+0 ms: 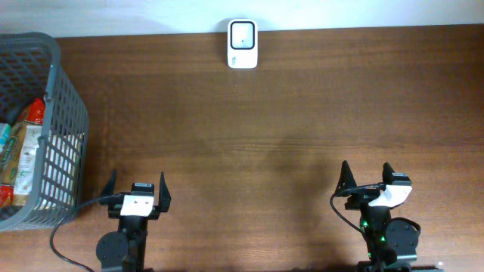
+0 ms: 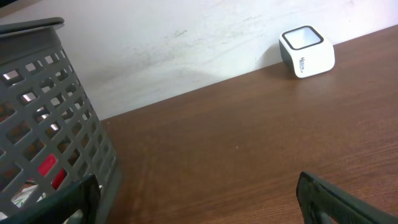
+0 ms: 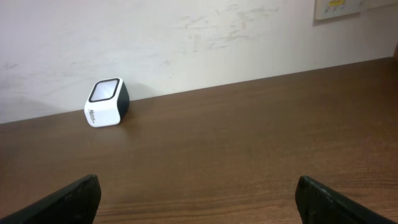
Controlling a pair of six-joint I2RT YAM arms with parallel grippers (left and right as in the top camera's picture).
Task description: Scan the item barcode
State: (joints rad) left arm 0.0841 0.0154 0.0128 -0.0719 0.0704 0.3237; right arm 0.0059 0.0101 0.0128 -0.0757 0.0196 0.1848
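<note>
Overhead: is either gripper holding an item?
No, the left gripper and right gripper both stand open and empty, while the packets lie in the basket.

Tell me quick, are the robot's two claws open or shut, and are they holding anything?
Left gripper: open, holding nothing.
Right gripper: open, holding nothing.

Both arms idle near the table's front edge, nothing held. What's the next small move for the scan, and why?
Probably move the left gripper toward the basket and position it above the packets inside. It is open and empty, every item sits in the basket on its side, and the scanner at the far edge has nothing in front of it to read.
</note>
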